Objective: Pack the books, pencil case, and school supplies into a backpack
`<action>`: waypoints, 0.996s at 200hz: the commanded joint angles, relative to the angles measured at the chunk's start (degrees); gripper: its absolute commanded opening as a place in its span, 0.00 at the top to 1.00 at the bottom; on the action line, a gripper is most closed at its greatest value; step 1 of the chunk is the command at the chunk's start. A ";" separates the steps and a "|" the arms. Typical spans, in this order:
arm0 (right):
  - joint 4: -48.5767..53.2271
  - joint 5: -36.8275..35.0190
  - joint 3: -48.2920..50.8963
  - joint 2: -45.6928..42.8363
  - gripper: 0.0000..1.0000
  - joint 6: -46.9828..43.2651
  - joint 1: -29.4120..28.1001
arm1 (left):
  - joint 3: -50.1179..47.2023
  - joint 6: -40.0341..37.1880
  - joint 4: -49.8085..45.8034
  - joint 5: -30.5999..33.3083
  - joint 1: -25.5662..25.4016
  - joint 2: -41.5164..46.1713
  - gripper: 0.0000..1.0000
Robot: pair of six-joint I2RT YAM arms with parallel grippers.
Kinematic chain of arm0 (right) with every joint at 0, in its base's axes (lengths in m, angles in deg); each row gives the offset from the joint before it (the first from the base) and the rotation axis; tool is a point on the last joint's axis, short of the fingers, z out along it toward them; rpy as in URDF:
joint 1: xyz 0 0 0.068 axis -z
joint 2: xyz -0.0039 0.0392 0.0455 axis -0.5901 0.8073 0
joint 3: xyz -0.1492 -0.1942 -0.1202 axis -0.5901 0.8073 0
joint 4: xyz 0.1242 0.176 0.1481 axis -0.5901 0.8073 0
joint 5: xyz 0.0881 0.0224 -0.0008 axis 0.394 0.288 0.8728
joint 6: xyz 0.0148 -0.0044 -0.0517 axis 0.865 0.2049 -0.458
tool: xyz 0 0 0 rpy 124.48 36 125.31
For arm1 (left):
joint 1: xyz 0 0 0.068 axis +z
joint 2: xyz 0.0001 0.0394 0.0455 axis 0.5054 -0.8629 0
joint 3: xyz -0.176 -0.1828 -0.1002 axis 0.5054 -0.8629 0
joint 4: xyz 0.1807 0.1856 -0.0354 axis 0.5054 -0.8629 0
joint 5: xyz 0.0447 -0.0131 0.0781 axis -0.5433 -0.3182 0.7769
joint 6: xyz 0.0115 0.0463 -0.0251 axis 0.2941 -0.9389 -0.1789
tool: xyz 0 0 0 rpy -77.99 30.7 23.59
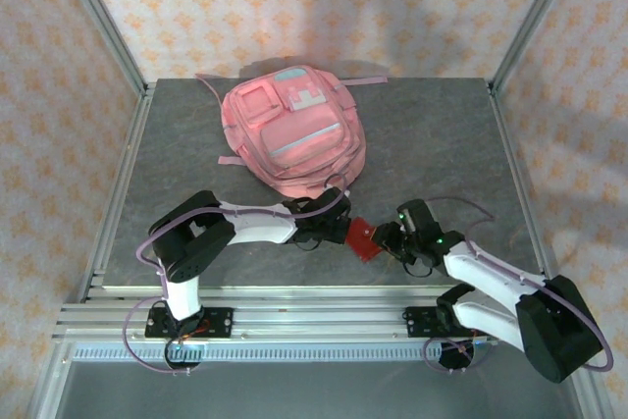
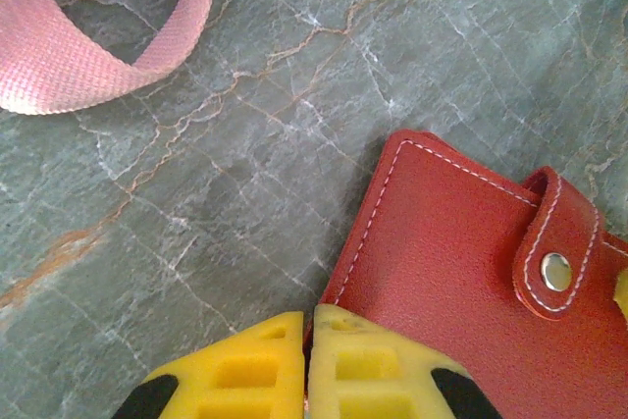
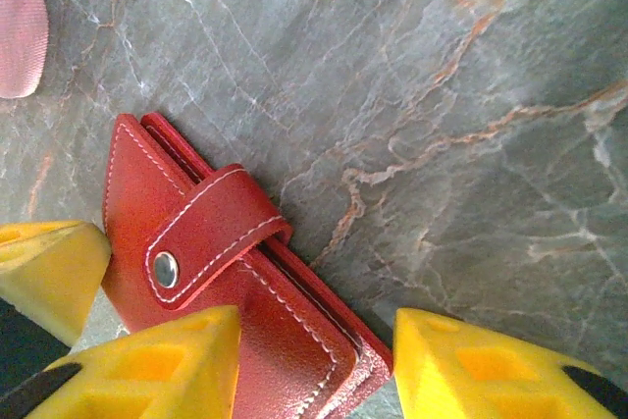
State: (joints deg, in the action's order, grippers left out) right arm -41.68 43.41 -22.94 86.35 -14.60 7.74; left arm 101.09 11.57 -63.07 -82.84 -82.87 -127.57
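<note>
Your left gripper (image 2: 307,355), pinched together, meets the red pad (image 2: 451,291); right gripper (image 3: 316,340) gapes — veined grey table (image 1: 442,144), papered walls (image 1: 294,7), pad cropped.

The pink backpack (image 1: 294,130) lies flat at the far middle of the table, front side up. Its pockets, pale stripes and light blue-and-white patch (image 1: 299,76) face the ceiling, and the patch end points away from the arms. Pink straps trail out past its far corners, and one strap loop (image 2: 69,66) rests on the tabletop. Just in front of its near edge, apart from it, sits the red snap-tab pad (image 2: 442,282). It is stitched in white, shut by a tab with a metal stud, turned corner-on, with one edge against the left gripper (image 2: 309,326).
</note>
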 commanded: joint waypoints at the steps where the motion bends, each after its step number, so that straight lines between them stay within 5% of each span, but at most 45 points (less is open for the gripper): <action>1: -11.23 8.32 2.27 0.43 0.57 0.85 -1.11 | -0.32 -1.51 -4.49 2.14 -0.30 -3.01 0.93; 52: -27.06 9.42 6.69 -3.83 0.60 5.75 -1.11 | -0.63 -2.14 -3.63 1.34 -0.30 -2.73 0.93; 81: -29.83 9.03 7.60 -6.09 0.70 5.81 -1.09 | -1.17 -1.93 -2.55 1.09 -0.29 -2.10 0.91; 151: -25.36 3.42 7.58 -4.93 1.00 5.46 -1.11 | -2.30 -1.66 -0.11 2.17 -0.27 0.82 0.86; 199: -15.06 -0.66 1.56 -8.88 1.00 0.89 -1.02 | -2.35 -3.20 -1.87 9.34 -0.22 8.57 0.63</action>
State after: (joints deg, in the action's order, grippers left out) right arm -61.79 46.97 -16.19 80.89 -10.23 7.02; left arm 99.21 10.26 -63.00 -78.36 -82.41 -125.04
